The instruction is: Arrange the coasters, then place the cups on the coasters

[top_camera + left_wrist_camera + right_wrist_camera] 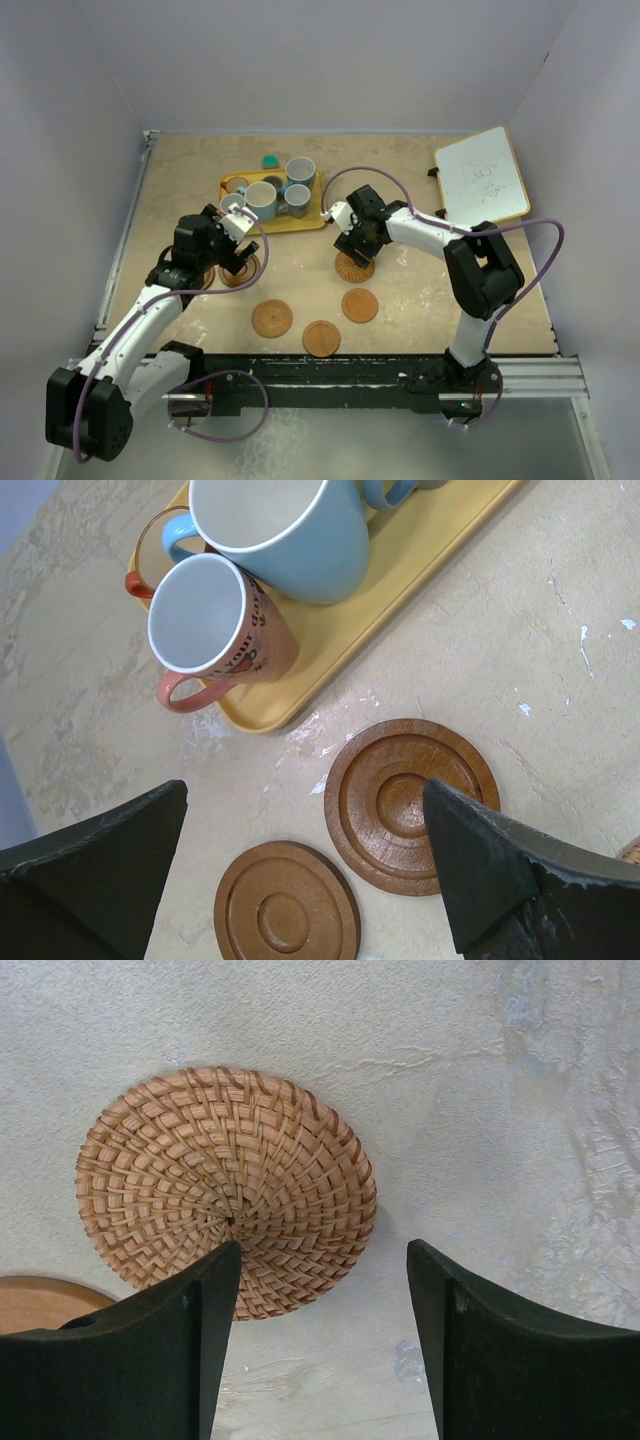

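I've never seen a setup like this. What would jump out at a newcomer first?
Probably the yellow tray crowded with cups at the far side of the table. Next, the left gripper hovers open over two dark ringed coasters beside that tray, and the right gripper hangs open above a woven coaster.

A ringed coaster (390, 790) beside the yellow tray (330, 640) sits partly behind the left claw (305, 790) — the tray's light blue cup (290, 530) is cropped.
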`<state>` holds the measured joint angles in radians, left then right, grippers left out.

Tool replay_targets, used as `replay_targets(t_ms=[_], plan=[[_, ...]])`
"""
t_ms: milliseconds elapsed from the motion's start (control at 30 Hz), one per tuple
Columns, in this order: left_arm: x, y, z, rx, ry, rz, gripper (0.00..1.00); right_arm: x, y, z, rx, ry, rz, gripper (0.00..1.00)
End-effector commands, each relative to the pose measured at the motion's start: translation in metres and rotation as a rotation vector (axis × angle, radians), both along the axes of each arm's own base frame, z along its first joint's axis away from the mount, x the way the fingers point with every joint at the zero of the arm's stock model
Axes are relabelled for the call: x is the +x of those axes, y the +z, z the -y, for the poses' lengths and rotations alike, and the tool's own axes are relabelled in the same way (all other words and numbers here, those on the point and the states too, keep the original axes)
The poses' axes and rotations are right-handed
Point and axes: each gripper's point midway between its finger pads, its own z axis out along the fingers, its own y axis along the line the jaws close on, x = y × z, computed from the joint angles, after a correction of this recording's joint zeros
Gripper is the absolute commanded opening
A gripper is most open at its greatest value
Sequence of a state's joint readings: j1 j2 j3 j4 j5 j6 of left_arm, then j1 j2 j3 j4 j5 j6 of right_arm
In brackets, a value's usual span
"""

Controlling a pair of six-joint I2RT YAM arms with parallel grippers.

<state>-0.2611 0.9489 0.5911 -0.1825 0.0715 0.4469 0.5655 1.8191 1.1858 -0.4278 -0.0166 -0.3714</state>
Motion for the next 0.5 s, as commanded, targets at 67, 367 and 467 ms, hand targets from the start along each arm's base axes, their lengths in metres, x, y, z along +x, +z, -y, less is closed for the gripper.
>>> replay_targets(t_ms=[67, 367, 467], plan=[[0.003, 0.019, 0.000, -0.029, 0.008, 0.071, 0.97, 0.012, -0.006, 0.010, -0.058, -0.021, 0.034, 0.69], [0.002, 0.022, -0.001, -0.027, 0.008, 0.087, 0.97, 0.031, -0.005, 0.030, -0.083, -0.102, 0.050, 0.66], [0.002, 0.023, -0.002, -0.025, 0.007, 0.090, 0.97, 0.039, -0.004, 0.039, -0.099, -0.133, 0.054, 0.66]])
